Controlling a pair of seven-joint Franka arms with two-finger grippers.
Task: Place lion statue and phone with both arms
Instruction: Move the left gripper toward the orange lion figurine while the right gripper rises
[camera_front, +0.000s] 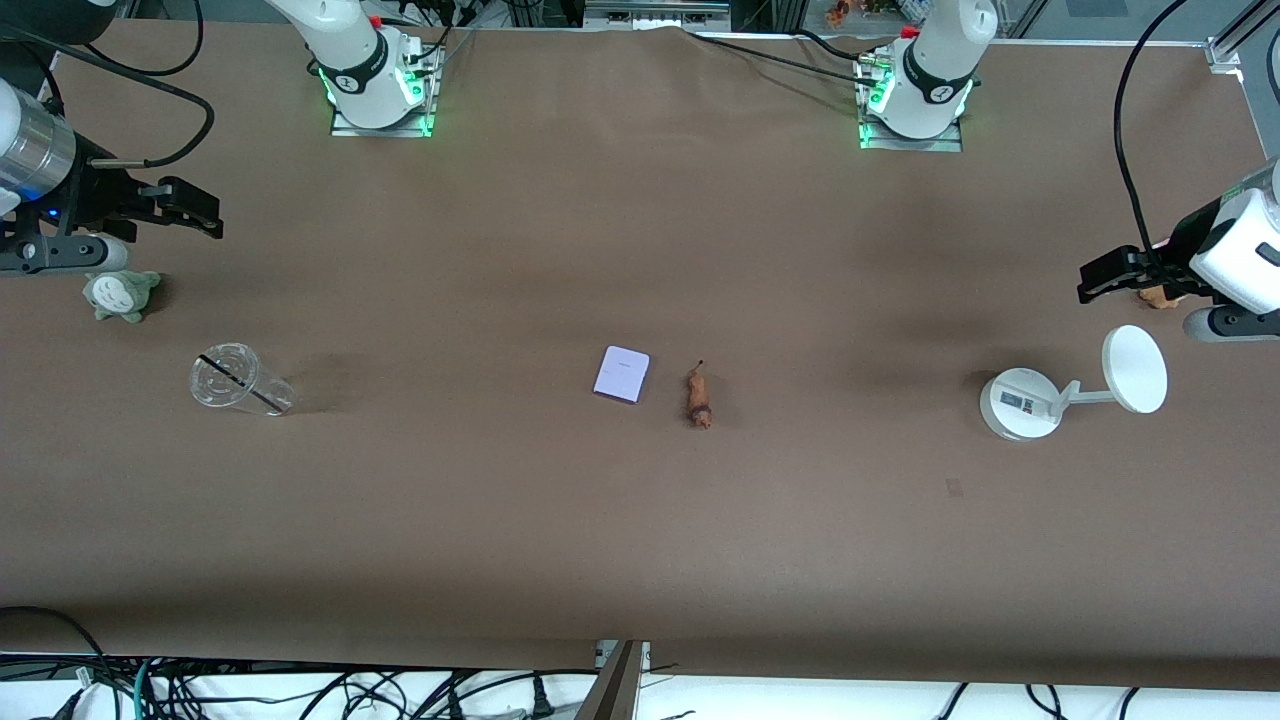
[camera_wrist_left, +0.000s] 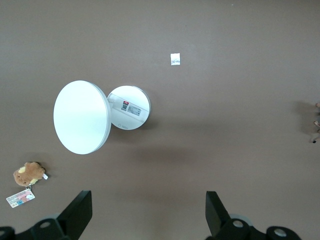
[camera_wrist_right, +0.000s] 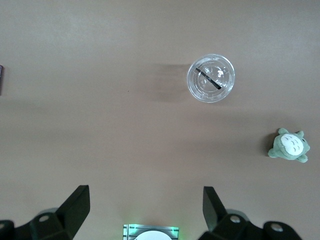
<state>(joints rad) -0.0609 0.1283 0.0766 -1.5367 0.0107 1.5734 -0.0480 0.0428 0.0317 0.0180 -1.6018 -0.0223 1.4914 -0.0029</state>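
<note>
Grippers parked wide, phone and lion at table centre

Left gripper (camera_front: 1100, 277) hangs open and empty over the left arm's end of the table (camera_front: 640, 520), its 2 fingers spread wide in the left wrist view. Right gripper (camera_front: 200, 212) mirrors it over the right arm's end, jaws equally parted and holding nothing. Both arms look drawn back to the edges, which I judge leaves the middle unobstructed.

Going by size: the white round-based stand with a disc (camera_front: 1070, 390) sits near the left gripper, tipped so the disc faces up. A clear plastic cup with a black straw (camera_front: 238, 380) lies toward the right arm's end. The green-grey plush (camera_front: 120, 293) rests just under the right gripper.

The phone (camera_front: 622, 374) lies flat at the table's centre, and the lion statue (camera_front: 699, 397) lies just beside it, apart, toward the left arm's end. Their pairing here suggests the placing is done or not begun; I cannot tell which. A brown plush with a tag (camera_wrist_left: 28, 173) sits under the left gripper.
</note>
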